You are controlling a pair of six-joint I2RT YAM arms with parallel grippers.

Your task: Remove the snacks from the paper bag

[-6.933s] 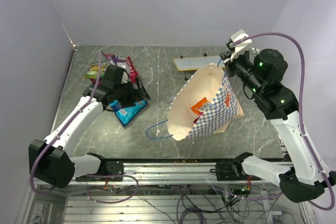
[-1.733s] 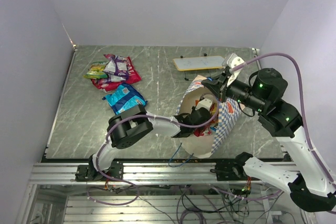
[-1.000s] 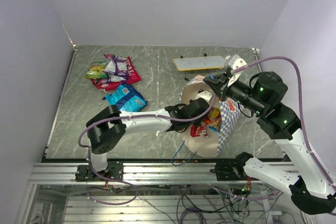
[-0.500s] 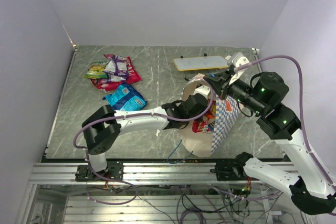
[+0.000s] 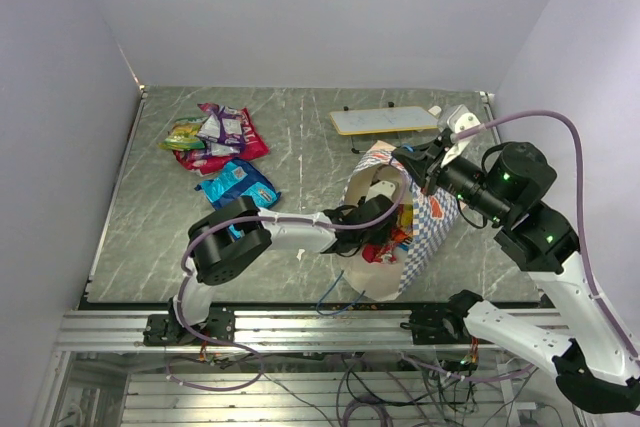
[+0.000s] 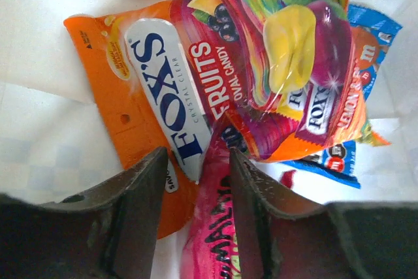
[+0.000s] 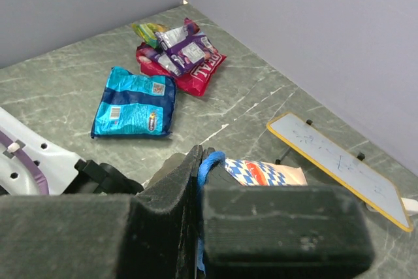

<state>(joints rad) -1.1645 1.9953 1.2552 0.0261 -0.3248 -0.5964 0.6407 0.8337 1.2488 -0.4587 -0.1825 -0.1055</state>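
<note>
1. The paper bag [image 5: 432, 219] is standing open on the table [image 5: 300, 152], its mouth facing up.
2. The right gripper [image 7: 199, 161] is pinching the bag at its rim; its jaws are closed tight on the blue cord handle [image 7: 210, 160].
3. The left gripper [image 6: 197, 156] is reaching inside the bag, jaws partly apart; a pink packet [image 6: 212, 246] is lying between them, and I cannot tell whether they are pressing it.
4. Inside the bag, an orange packet [image 6: 130, 76], a fruit-candy packet [image 6: 281, 50] and a small blue packet [image 6: 326, 163] are lying overlapped.
5. Left of the bag and well apart from it, a light-blue packet [image 5: 236, 185] is lying flat; beyond that, a pile of red, purple and green packets [image 5: 215, 135] is sitting.
6. A white board [image 5: 385, 120] is sitting just behind the bag.
</note>
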